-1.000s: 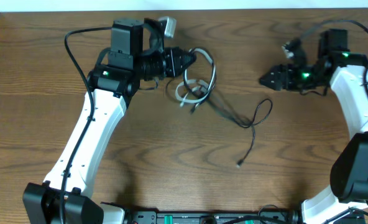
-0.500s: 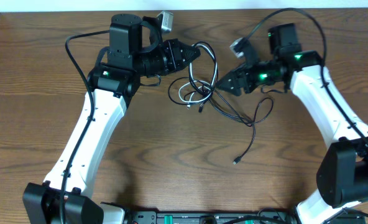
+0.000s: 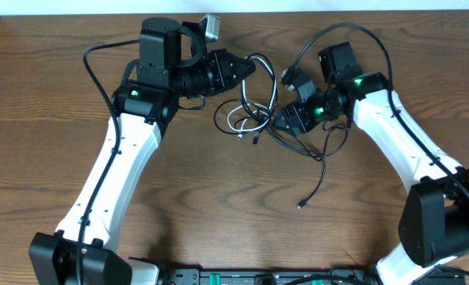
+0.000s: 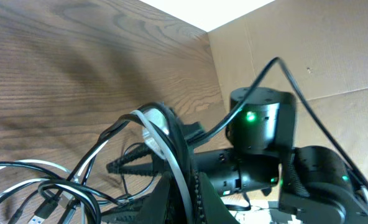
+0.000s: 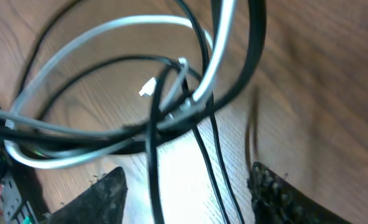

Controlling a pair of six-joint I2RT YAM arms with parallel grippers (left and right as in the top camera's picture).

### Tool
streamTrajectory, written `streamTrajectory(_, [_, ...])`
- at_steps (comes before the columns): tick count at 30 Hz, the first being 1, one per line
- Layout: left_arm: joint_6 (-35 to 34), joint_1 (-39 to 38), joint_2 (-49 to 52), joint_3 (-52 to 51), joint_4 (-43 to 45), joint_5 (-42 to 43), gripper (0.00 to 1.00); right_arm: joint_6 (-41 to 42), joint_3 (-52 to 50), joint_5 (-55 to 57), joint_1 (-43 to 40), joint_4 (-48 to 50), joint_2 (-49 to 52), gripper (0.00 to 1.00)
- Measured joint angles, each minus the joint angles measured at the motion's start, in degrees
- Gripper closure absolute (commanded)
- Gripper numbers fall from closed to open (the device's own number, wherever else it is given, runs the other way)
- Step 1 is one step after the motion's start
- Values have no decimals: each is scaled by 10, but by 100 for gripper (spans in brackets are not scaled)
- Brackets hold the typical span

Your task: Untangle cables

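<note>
The cables (image 3: 254,111) are a tangle of thin black cords and one white cord (image 3: 236,120) at the table's far middle. One black cord trails toward the front to a plug end (image 3: 302,207). My left gripper (image 3: 249,68) is shut on a loop of the cables and holds it lifted; the left wrist view shows white and black cords (image 4: 171,155) pinched between its fingers (image 4: 183,202). My right gripper (image 3: 279,120) is open at the tangle's right edge. In the right wrist view black cords (image 5: 202,149) run between its spread fingers (image 5: 187,199).
Thicker black wires loop over both arms (image 3: 100,71) (image 3: 353,36). The wooden table (image 3: 219,206) stretches toward the front. A white surface lies beyond the far edge.
My right arm has swung left from the far right until its open gripper reached the tangle. My left gripper has kept its hold and lifted the loop slightly.
</note>
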Motion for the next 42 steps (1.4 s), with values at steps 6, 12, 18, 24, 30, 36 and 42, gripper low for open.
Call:
streamTrajectory(6, [1,0,0,0,-1,0,93,-9,-22,5,0,16,0,99])
streamTrajectory(12, [47,0,0,0,-55,-1,92,21,-19,-12,-13,42,0,99])
streamTrajectory(18, [148,0,0,1,-136,0,93,36,42,-86,-31,43,0,99])
streamTrajectory(24, [212,0,2,1,-169,-7,92,39,101,-156,-31,27,-1,99])
streamTrajectory(30, [228,0,15,0,-218,-105,93,40,150,-177,-52,-30,-5,99])
streamTrajectory(36, [218,0,28,0,-254,-249,92,60,157,-182,-128,-44,-53,99])
streamTrajectory(42, [206,0,30,0,-270,-362,92,140,165,-172,-266,-33,-109,99])
